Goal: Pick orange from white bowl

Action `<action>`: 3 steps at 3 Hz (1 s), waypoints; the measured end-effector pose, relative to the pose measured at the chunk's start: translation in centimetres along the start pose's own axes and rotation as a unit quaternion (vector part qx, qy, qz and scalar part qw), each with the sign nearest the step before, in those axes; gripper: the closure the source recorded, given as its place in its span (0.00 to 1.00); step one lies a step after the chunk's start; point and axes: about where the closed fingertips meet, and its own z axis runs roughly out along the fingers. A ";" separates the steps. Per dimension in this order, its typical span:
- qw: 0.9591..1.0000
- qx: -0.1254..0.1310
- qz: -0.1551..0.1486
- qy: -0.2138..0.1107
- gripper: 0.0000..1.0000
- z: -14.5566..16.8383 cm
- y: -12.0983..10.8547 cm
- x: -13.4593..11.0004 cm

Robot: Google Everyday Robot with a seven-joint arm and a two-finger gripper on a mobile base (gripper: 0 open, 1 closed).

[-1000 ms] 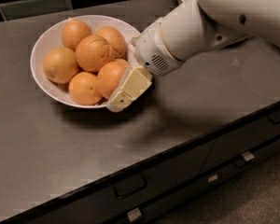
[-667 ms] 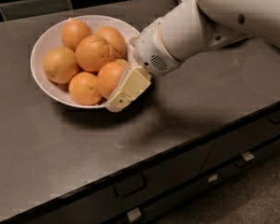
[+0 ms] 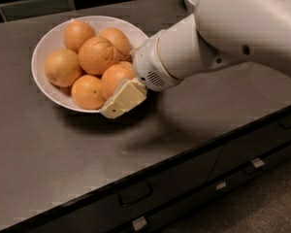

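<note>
Little shift: tool [image 3: 123, 99] at white bowl [image 3: 49, 41] rim, against orange [image 3: 113, 78]

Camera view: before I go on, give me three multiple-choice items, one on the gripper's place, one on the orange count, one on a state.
1. Where is the gripper?
A) at the near-right rim of the white bowl
B) behind the bowl
C) left of the bowl

2. How many oranges show in the bowl?
A) four
B) six
C) eight

3. How do the oranges lie?
A) one lifted clear
B) one outside the bowl
C) all in the bowl

Answers: 1 A, it sits at that rim beside an orange; 2 B, six can be counted; 3 C, none is raised or outside.
</note>
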 end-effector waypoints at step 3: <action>1.000 0.019 -0.013 -0.005 0.20 1.7 0.0 -0.4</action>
